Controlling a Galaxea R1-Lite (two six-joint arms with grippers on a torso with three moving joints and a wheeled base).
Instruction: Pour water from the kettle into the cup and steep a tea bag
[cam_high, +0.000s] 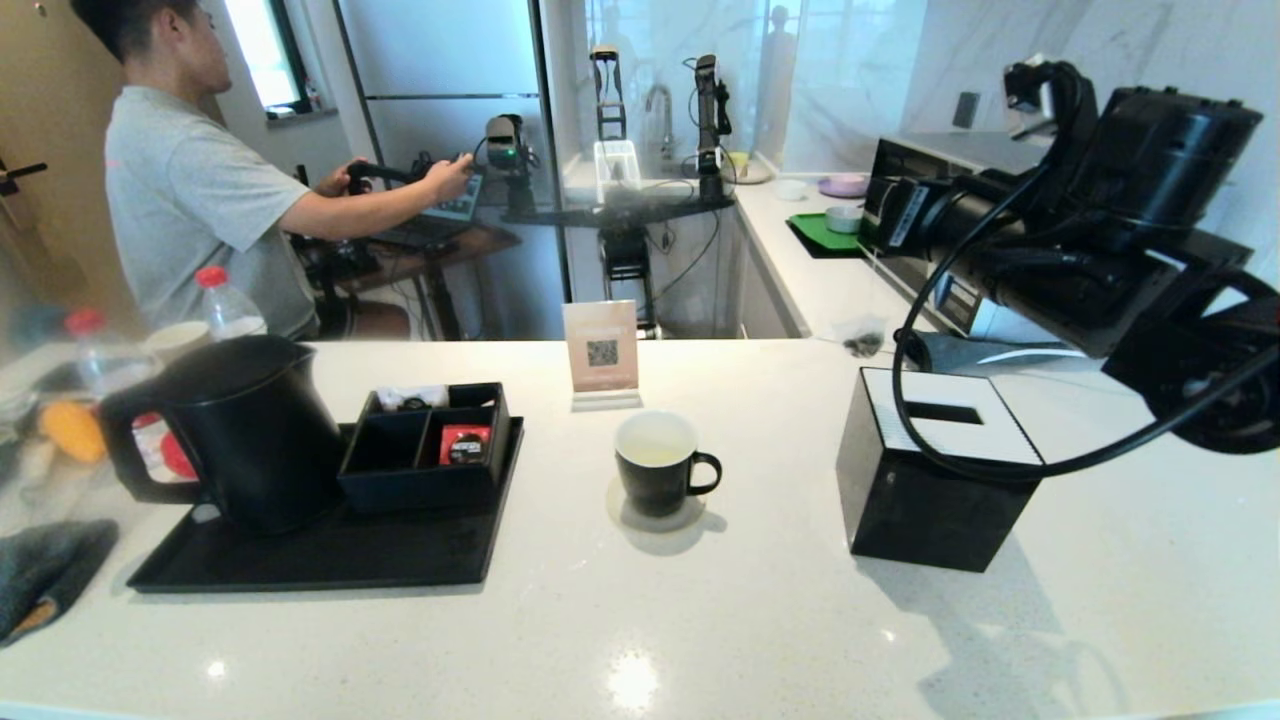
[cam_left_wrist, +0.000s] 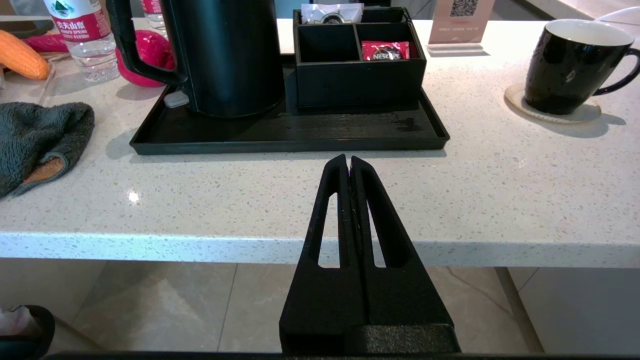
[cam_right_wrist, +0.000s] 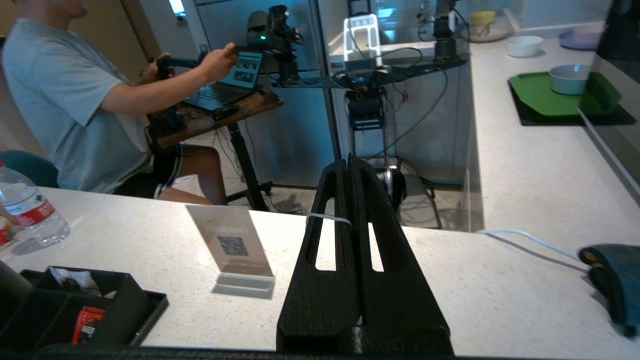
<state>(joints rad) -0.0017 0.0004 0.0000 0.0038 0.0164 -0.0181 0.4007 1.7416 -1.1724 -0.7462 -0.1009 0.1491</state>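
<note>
Nearby, the kettle (cam_high: 240, 430) stands on a black tray (cam_high: 300, 560); the cup (cam_high: 658, 465) sits apart on the counter (cam_high: 700, 620). Both grippers, left (cam_left_wrist: 349, 162) and right (cam_right_wrist: 351, 162), are clenched and empty.

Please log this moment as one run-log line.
left gripper: shut, off counter edge | right gripper: shut, raised | kettle: on tray | cup: on coaster

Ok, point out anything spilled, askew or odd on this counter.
Nothing stands out. The kettle stands upright on the black tray, and the cup sits upright on its coaster. No spill shows on the counter.
</note>
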